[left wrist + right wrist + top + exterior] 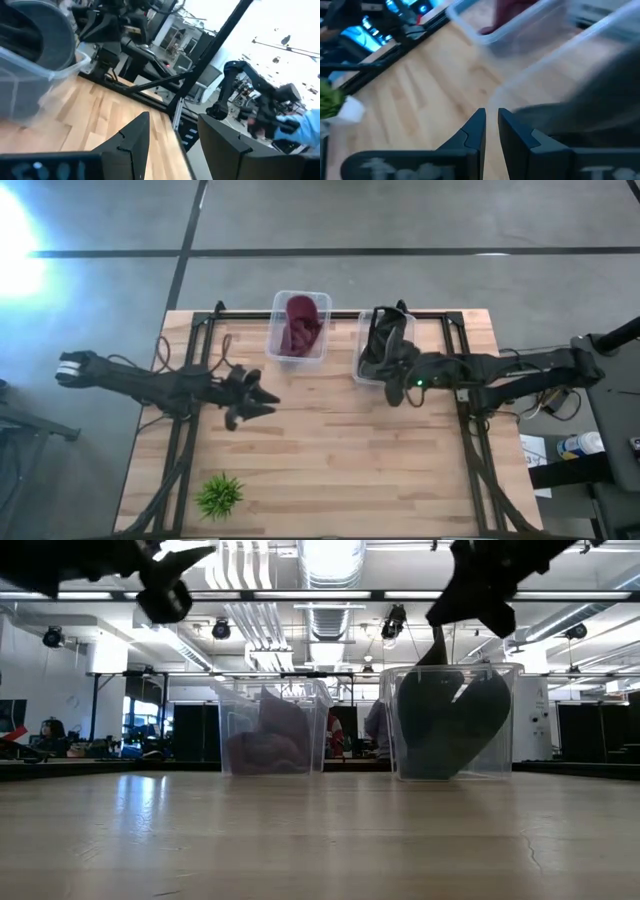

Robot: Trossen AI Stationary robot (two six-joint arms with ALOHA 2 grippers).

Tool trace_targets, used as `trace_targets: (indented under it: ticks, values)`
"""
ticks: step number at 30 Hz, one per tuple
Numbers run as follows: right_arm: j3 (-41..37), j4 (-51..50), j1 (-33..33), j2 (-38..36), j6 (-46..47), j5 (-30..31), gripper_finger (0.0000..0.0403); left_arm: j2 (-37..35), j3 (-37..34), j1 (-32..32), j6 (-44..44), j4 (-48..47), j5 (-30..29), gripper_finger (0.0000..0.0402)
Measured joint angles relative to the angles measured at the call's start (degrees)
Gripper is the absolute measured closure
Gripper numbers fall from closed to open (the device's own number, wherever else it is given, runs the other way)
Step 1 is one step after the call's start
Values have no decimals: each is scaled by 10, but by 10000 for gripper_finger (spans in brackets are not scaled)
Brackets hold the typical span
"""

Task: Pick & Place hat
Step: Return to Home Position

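A black hat (383,340) lies in a clear bin (362,372) at the table's far right. In the low view a part of the black hat (437,648) sticks up above the rim. A dark red hat (300,323) fills a second clear bin (275,345) to its left. My right gripper (397,383) hovers over the black hat bin's near edge, raised above it (478,600). Its fingers (491,122) are almost together with the black hat's edge between them. My left gripper (255,398) hangs open over the table's left middle, holding nothing (175,142).
A small green plant (219,494) in a white pot stands near the table's near left corner. Bare wood (340,450) spreads across the middle and near side. Black frame bars (470,430) run along both sides of the table.
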Motion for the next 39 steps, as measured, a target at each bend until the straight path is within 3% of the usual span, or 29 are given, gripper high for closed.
trace_targets:
  ticks: [4, 11, 16, 21, 30, 39]
  values:
    - [-29, -13, -12, -49, -35, 10, 355, -73, -50, 0, 16, -4, 0, 241]
    - [-43, -48, -13, -119, -62, 139, 355, -184, -108, 0, 48, -2, -6, 241]
    - [-43, -55, -12, -153, -172, 150, 355, -231, -156, 0, 55, -3, -28, 241]
    - [-43, -44, -12, -177, -205, 150, 355, -241, -206, 2, 90, 54, -34, 241]
    - [-43, -45, -12, -217, -328, 149, 355, -238, -206, 13, 136, 14, -76, 241]
    - [-43, -44, -12, -211, -323, 149, 355, -238, -206, 13, 123, 1, -75, 241]
